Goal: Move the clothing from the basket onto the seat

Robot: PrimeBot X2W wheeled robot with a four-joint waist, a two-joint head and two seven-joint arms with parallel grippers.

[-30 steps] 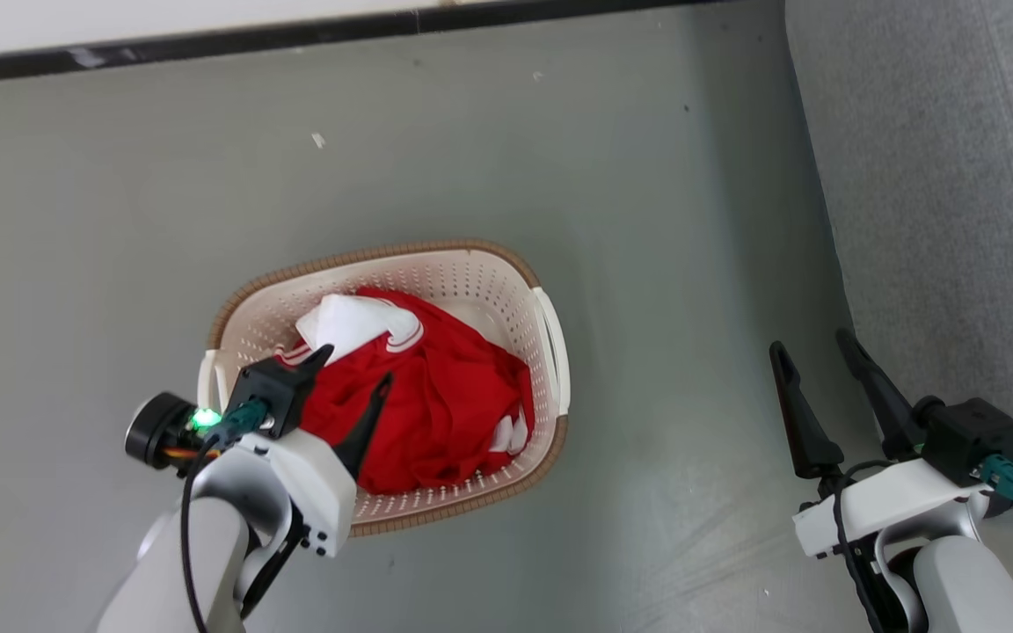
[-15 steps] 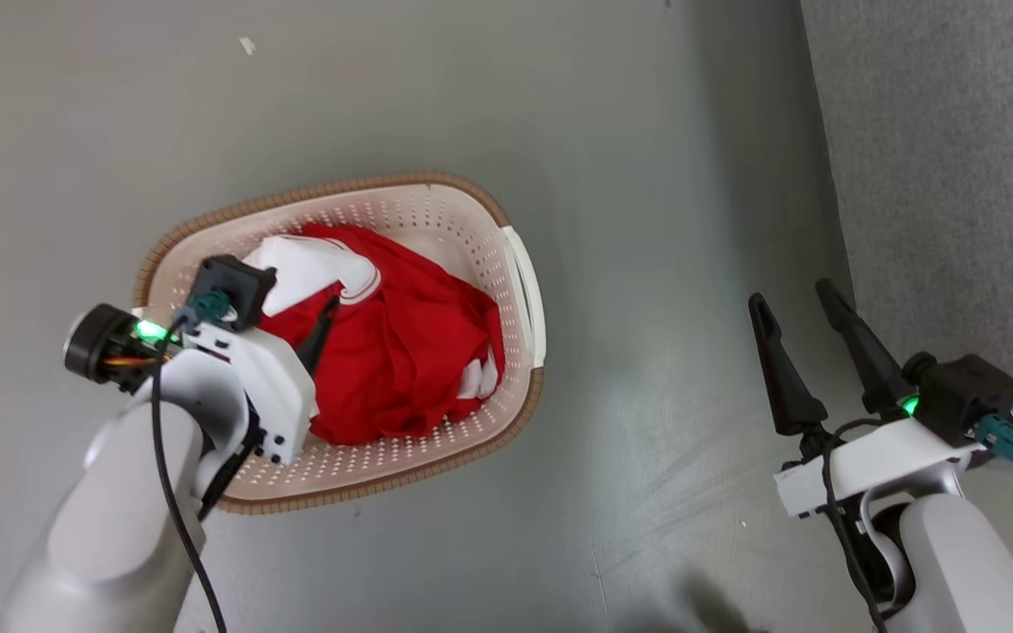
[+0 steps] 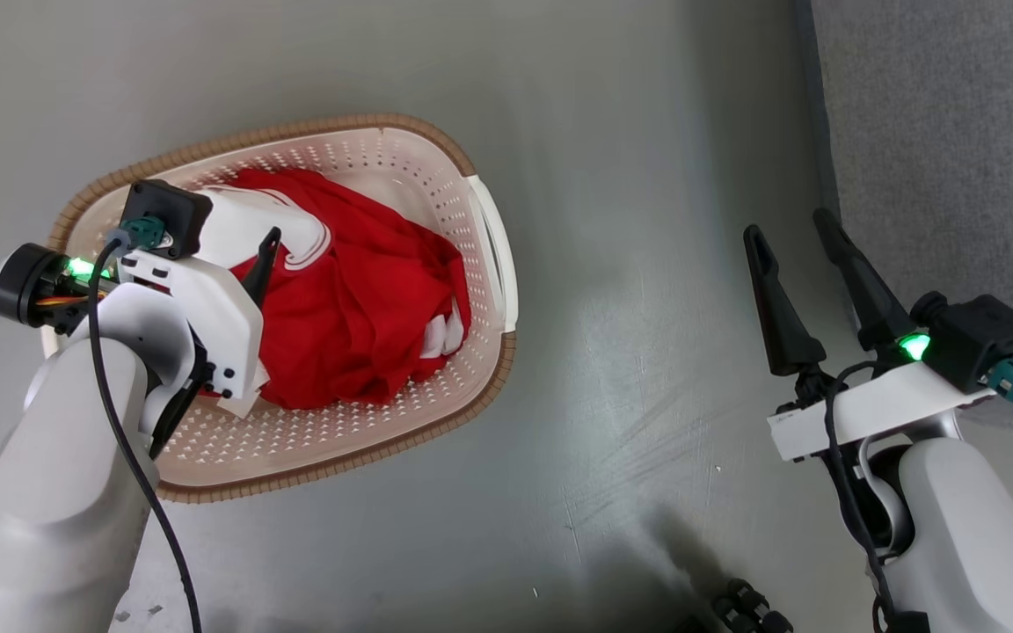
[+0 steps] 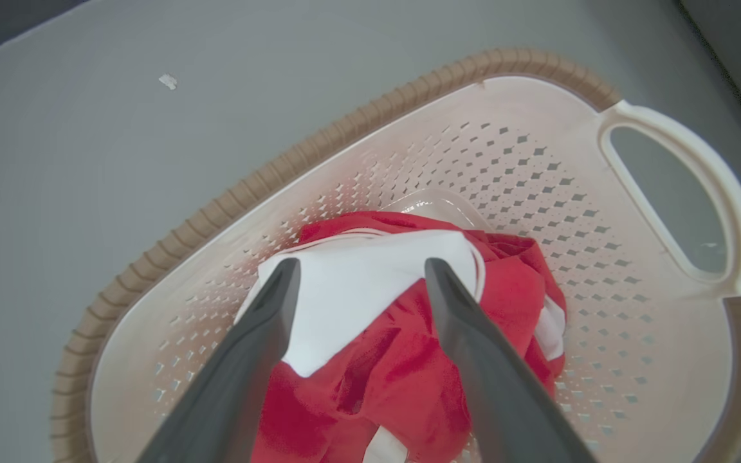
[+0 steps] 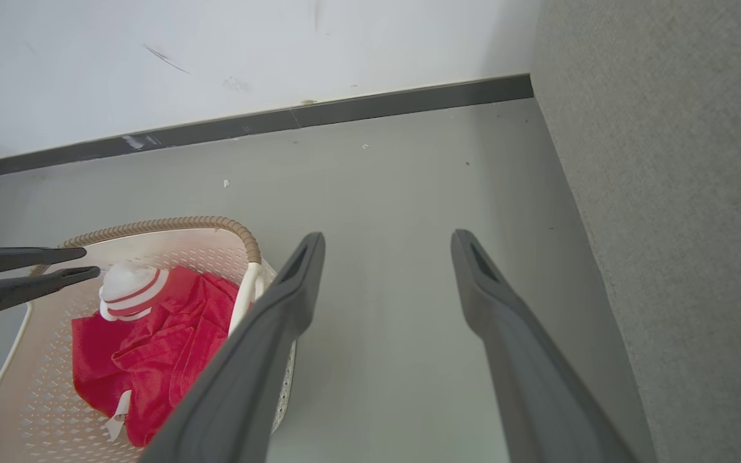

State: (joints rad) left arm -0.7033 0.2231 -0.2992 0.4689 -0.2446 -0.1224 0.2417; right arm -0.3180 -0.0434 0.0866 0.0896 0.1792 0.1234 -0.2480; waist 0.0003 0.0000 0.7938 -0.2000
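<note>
Bright, soft, even light. In the head view the floor [image 3: 612, 105] shows a pale sheen near the centre, a diffuse dark shadow at 6 o'clock and dimmer shade at 1 o'clock. The clothing [image 3: 357, 308] is a saturated red, its white panel nearly washed out. In their wrist views the left gripper [image 4: 363, 267] and right gripper [image 5: 390, 238] blur toward 6 o'clock.

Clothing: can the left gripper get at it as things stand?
Probably yes: the left gripper hangs open right over the clothing, which lies uncovered in the basket; nothing sits between them.
</note>
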